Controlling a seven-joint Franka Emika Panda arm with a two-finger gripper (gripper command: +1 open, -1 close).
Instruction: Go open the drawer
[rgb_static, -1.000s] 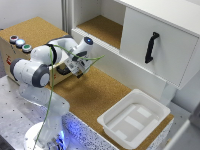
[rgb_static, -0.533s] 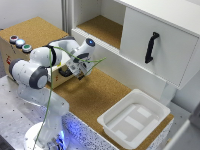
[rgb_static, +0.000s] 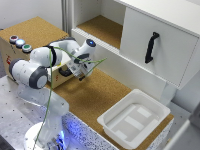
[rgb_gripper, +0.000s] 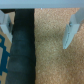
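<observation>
At the bench's far-left corner in the exterior view, a low wooden box (rgb_static: 15, 52) is sitting on the cork top (rgb_static: 100, 95), carrying three coloured buttons (rgb_static: 20, 43) along its upper face. The drawer (rgb_static: 62, 75) is lying in the box's front, facing the middle of the bench, and most of its light plywood face is being hidden by the arm (rgb_static: 47, 57); only a strip with a dark spot (perhaps the handle, too blurred to say) is showing below the wrist. The arm is bending low across the box from its base (rgb_static: 45, 135) at the near-left edge, and the gripper (rgb_static: 82, 75) is hanging just beside the drawer front, over the cork. Whether it is touching the drawer cannot be told from this view.

Through the wrist view the fingers (rgb_gripper: 70, 31) are standing well apart with cork and a dark band between them and nothing in their grasp, so the claw is released. The dark band (rgb_gripper: 22, 50) is running beside the cork, with a blue-patterned surface (rgb_gripper: 4, 50) past it.

Further toward the exterior view's right, a white tray (rgb_static: 134, 119) is resting near the near-right corner. Along the far edge a white cabinet (rgb_static: 155, 45) is rising, an open cork-floored shelf (rgb_static: 102, 27) on its left part and a panel with a long black handle (rgb_static: 151, 47) on its right.
</observation>
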